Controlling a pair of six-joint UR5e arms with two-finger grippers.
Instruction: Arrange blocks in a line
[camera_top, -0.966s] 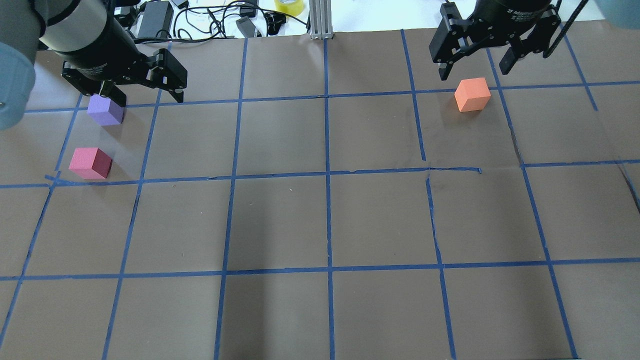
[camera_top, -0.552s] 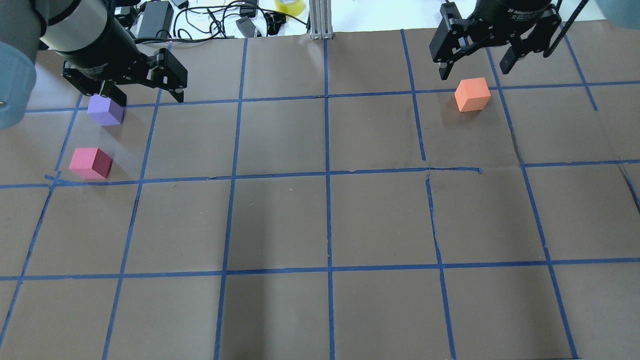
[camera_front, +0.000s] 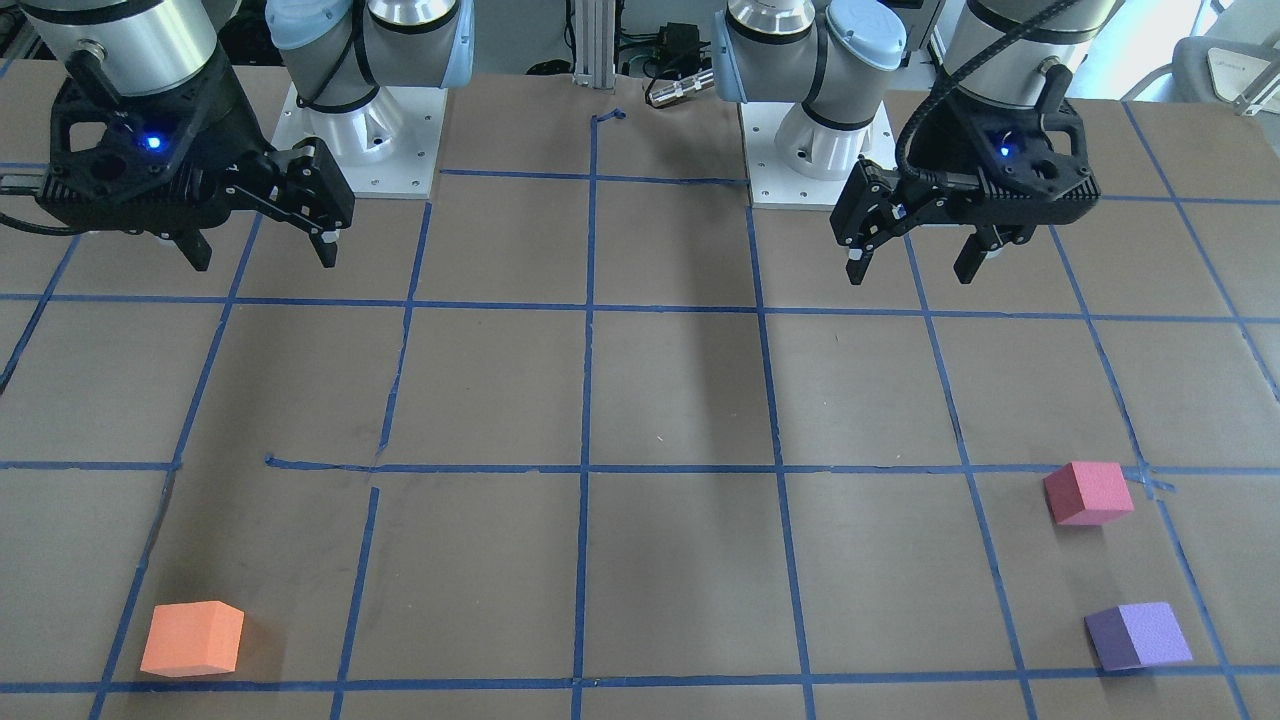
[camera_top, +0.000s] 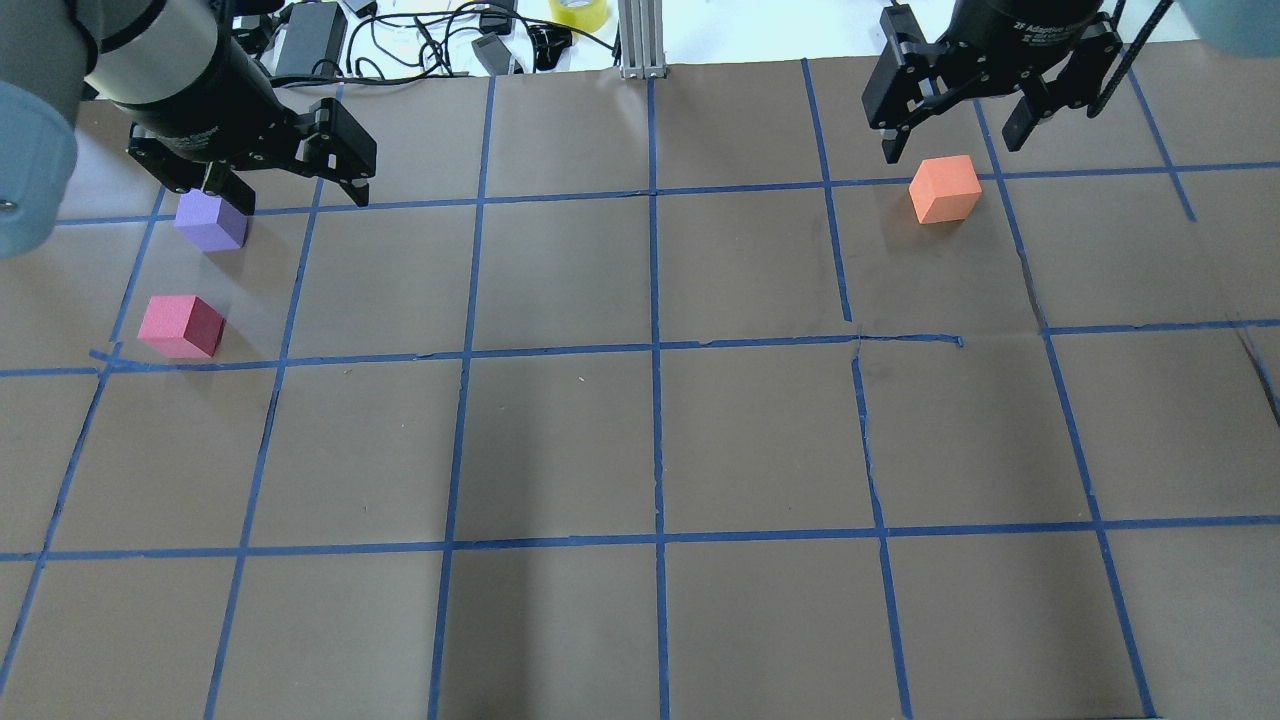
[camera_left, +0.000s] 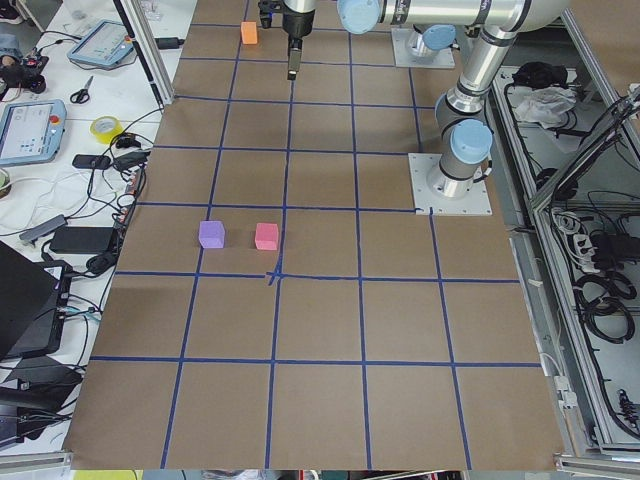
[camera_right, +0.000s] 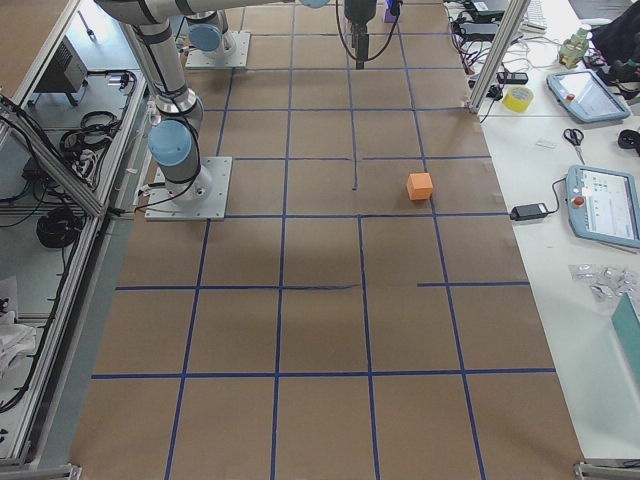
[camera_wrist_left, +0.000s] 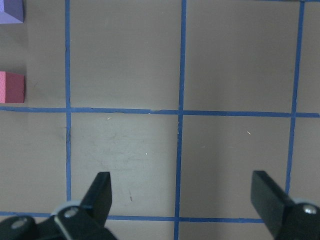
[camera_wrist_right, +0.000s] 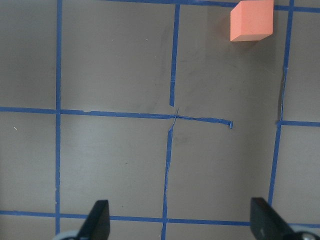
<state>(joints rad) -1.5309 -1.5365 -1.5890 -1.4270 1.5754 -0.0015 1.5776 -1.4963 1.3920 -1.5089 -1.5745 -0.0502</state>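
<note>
Three cubes lie apart on the brown table. The orange block (camera_top: 944, 188) (camera_front: 192, 638) is at the far right in the overhead view. The purple block (camera_top: 210, 221) (camera_front: 1138, 635) and the pinkish-red block (camera_top: 181, 326) (camera_front: 1088, 492) are at the far left. My left gripper (camera_top: 295, 195) (camera_front: 912, 270) is open and empty, raised well short of the purple block. My right gripper (camera_top: 950, 143) (camera_front: 264, 258) is open and empty, raised well short of the orange block. The left wrist view shows the purple (camera_wrist_left: 11, 10) and pinkish-red (camera_wrist_left: 11, 87) blocks at its left edge. The right wrist view shows the orange block (camera_wrist_right: 252, 20).
Blue tape lines (camera_top: 655, 440) form a grid on the brown paper. Beyond the far edge lie cables and a power adapter (camera_top: 310, 38), a yellow tape roll (camera_top: 578, 12) and an aluminium post (camera_top: 640, 40). Tablets and tools lie on the side bench (camera_right: 600, 205).
Both grippers have barely moved and stay open. The three blocks have not moved.
</note>
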